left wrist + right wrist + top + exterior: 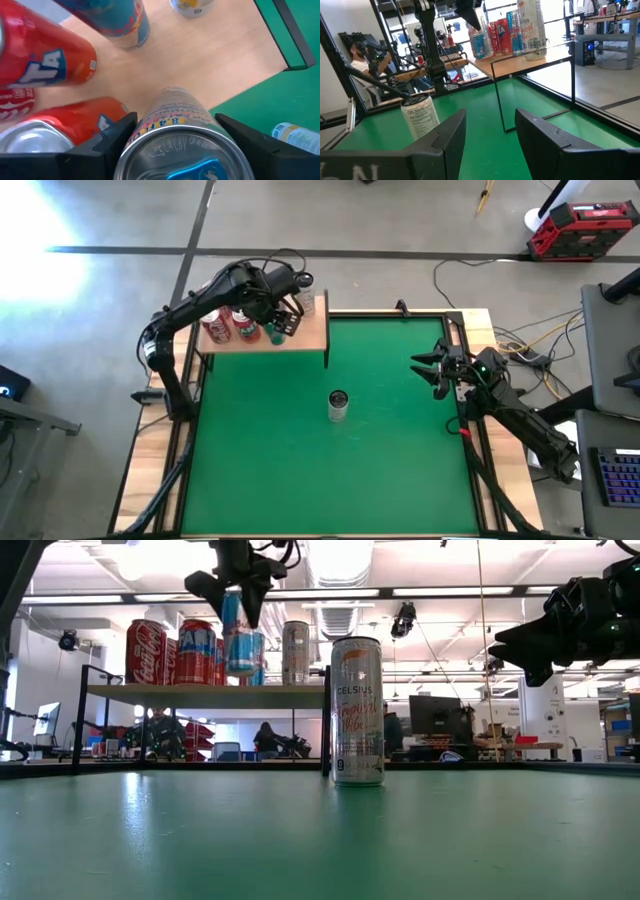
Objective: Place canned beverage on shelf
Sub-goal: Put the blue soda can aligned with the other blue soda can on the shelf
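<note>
Over the shelf (262, 338), the left gripper (238, 592) pinched a blue can (240, 638) just above the board, beside the red cans (172, 651). It needed lowering straight, clear of those neighbours, before release. Right of the shelf, a Celsius can (338, 406) waited on the green mat (300, 470); farther right, the right gripper (428, 370) hung partly open, empty.

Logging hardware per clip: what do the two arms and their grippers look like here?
Both are dark, near-black jointed arms. The left arm trails black cabling near its wrist. The right arm shows a small green light by its wrist. Each ends in two flat, angular black fingers.
</note>
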Controlling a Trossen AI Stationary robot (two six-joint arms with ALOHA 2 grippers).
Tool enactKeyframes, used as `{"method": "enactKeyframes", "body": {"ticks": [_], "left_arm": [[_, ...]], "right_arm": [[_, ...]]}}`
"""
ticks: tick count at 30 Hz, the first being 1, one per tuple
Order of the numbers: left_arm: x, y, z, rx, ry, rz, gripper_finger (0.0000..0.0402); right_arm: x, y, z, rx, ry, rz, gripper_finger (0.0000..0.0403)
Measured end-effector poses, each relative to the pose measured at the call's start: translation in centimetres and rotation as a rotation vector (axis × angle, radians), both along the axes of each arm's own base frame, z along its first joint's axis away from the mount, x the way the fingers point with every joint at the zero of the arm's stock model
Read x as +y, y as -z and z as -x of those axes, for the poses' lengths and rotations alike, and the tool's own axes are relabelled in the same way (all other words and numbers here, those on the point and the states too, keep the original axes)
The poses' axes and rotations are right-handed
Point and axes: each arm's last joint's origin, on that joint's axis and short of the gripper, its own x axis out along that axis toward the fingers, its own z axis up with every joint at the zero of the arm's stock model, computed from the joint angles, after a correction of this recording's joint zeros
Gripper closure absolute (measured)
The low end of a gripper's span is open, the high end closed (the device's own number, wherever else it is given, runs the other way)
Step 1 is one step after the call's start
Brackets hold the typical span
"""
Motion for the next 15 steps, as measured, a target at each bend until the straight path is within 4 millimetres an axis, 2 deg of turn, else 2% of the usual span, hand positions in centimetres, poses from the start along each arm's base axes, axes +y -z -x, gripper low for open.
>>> {"method": "enactKeyframes", "body": {"ticks": [15], "left_arm": [[0.9,0.39,-0.06,0.006,0.011,-0.015,0.0163]], "right_arm": [[0.0,0.02,0.0,0.001,0.0,-0.001,0.0241]]}}
